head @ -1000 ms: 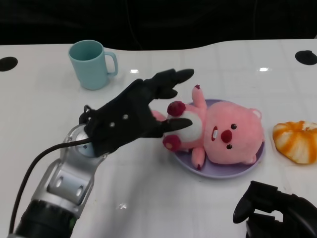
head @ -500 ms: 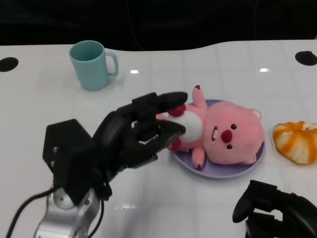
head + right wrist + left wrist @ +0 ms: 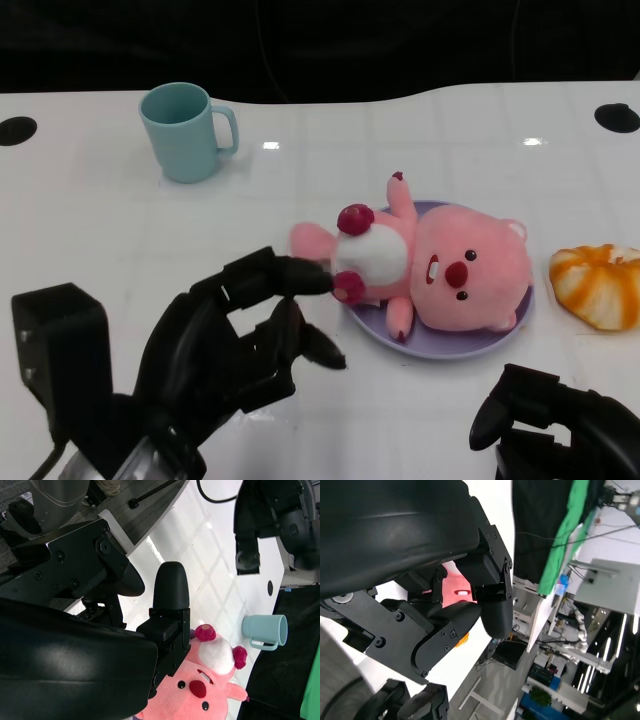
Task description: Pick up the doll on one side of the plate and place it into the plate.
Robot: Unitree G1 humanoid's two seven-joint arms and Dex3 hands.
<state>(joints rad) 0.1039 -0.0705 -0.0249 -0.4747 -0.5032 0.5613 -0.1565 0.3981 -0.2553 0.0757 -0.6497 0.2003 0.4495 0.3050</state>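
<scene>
A pink plush doll (image 3: 440, 262) with a white belly lies on its back across the purple plate (image 3: 452, 343), one leg hanging over the plate's left rim. The doll (image 3: 200, 690) also fills the lower part of the right wrist view; a patch of pink (image 3: 454, 582) shows between the fingers in the left wrist view. My left hand (image 3: 235, 345) hangs near the table's front, left of the plate, fingers mostly closed and holding nothing. My right hand (image 3: 560, 425) rests at the lower right, fingers curled in, nothing in it.
A light blue mug (image 3: 185, 130) stands at the back left, also seen as the mug (image 3: 265, 630) in the right wrist view. An orange-and-white striped object (image 3: 598, 285) lies right of the plate. Black round holes (image 3: 16, 128) mark the table's far corners.
My left hand has let go of the doll and drawn back toward me, away from the plate. The doll stays lying on the plate. The right hand has not moved.
</scene>
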